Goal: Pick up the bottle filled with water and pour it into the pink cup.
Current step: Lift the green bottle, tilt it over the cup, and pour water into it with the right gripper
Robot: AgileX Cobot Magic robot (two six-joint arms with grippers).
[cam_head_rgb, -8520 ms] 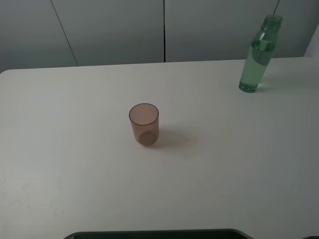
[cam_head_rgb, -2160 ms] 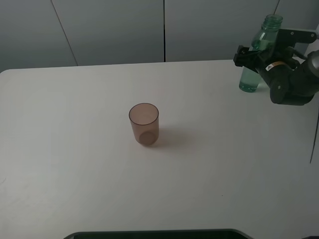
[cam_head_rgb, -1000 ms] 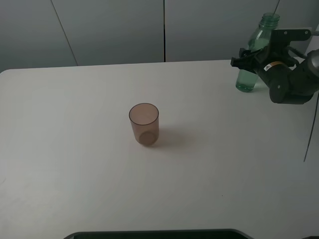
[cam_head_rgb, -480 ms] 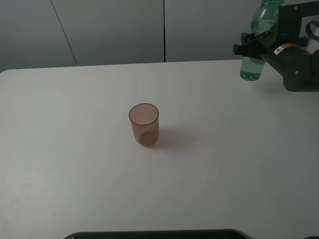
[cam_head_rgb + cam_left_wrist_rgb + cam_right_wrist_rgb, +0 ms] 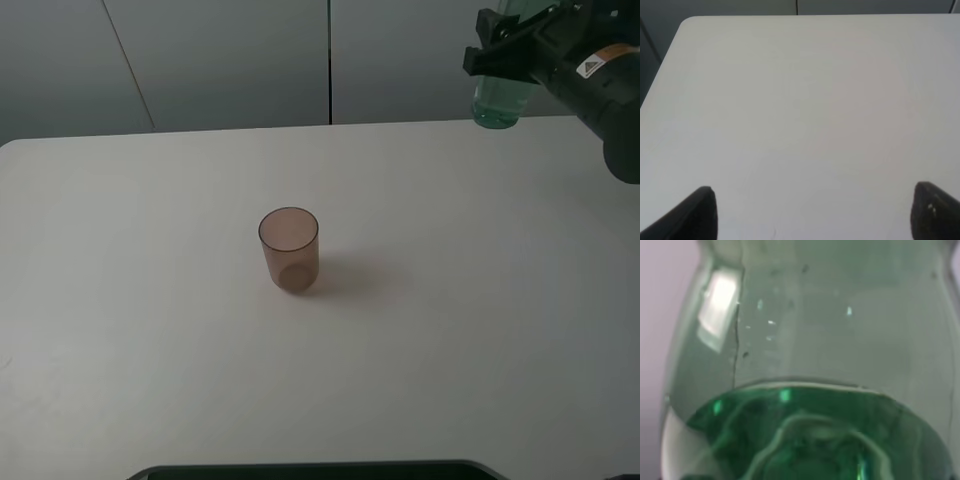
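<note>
The pink cup (image 5: 289,249) stands upright near the middle of the white table (image 5: 150,330), empty. My right gripper (image 5: 512,52) is shut on the green-tinted bottle (image 5: 494,103) and holds it upright in the air at the far right, well above the table's back edge; the bottle's neck is cut off by the frame's top. In the right wrist view the bottle (image 5: 805,365) fills the picture, with water in its lower part. My left gripper (image 5: 812,212) is open and empty over bare table; only its two dark fingertips (image 5: 695,212) show.
Grey wall panels (image 5: 230,60) stand behind the table's back edge. A dark edge (image 5: 310,470) runs along the bottom of the exterior view. The table's far edge and left corner show in the left wrist view (image 5: 685,22).
My right gripper closed on the bottle at the table's back right and has lifted it off the table, higher with each frame. The cup has not moved.
</note>
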